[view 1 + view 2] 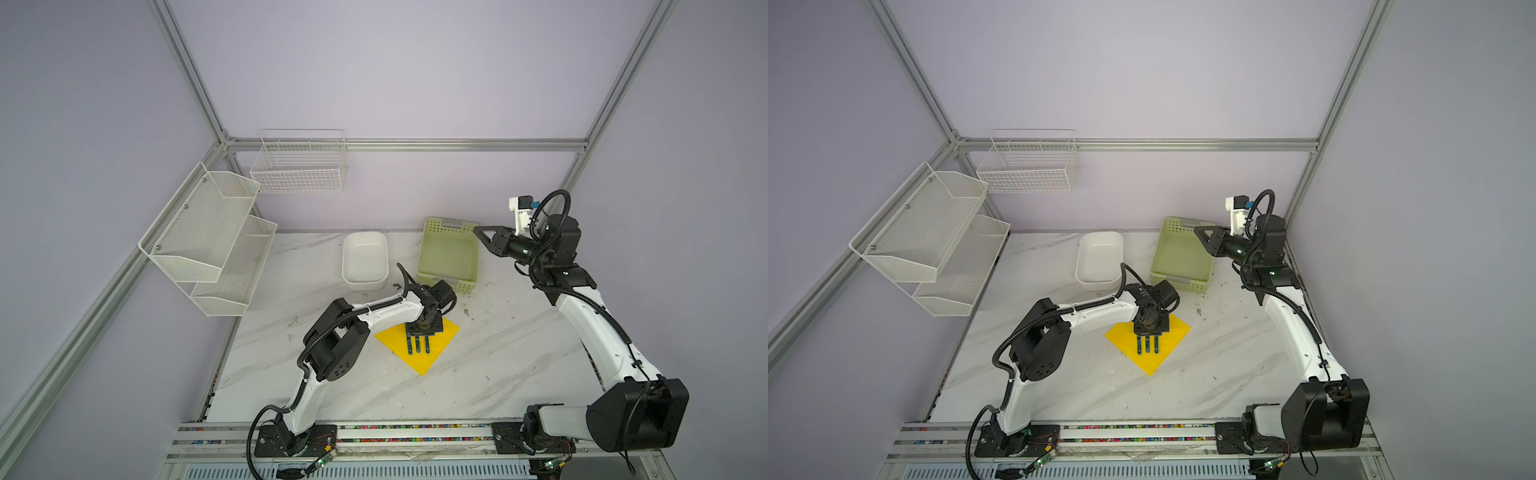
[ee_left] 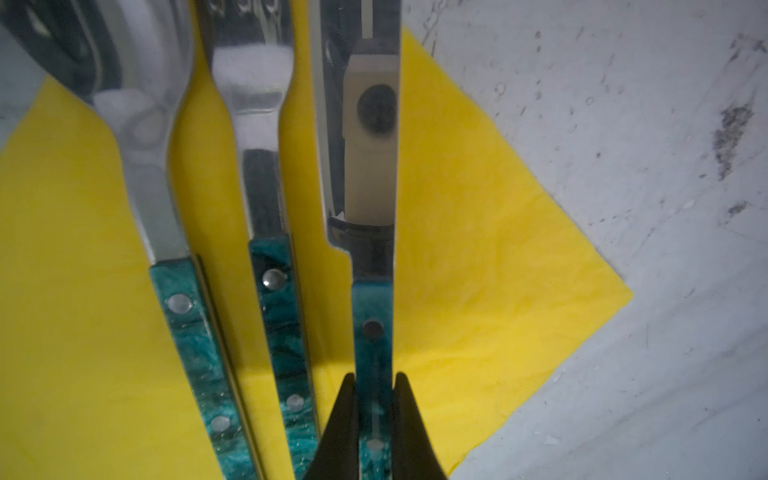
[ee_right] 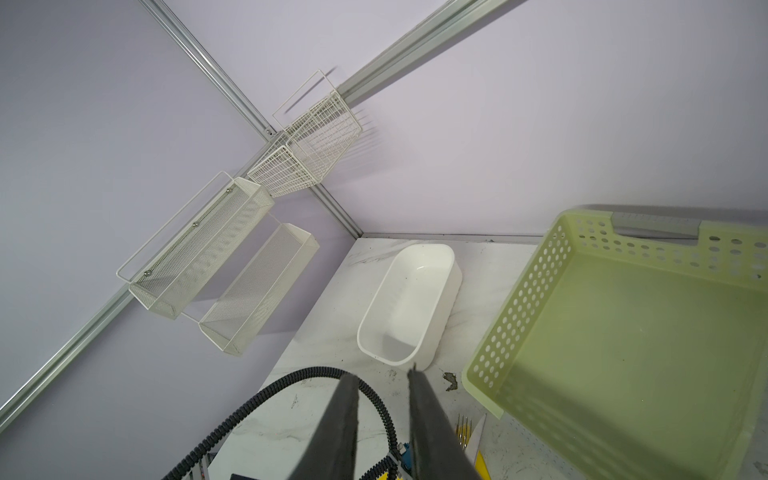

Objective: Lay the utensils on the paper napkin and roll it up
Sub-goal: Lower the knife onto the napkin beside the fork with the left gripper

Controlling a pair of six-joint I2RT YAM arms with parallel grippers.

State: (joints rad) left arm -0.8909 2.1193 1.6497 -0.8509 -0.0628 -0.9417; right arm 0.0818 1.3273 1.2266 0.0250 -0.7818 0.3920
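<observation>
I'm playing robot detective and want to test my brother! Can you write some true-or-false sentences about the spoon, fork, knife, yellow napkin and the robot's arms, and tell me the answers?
1. The spoon, fork and knife lie side by side on the yellow paper napkin. True.
2. The left end effector is shut on the fork. False: it is shut on the knife's teal handle.
3. The green basket has a utensil inside. False: it is empty.
4. The right end effector holds nothing. True.
5. The napkin is rolled up. False: it lies flat on the table.
</observation>
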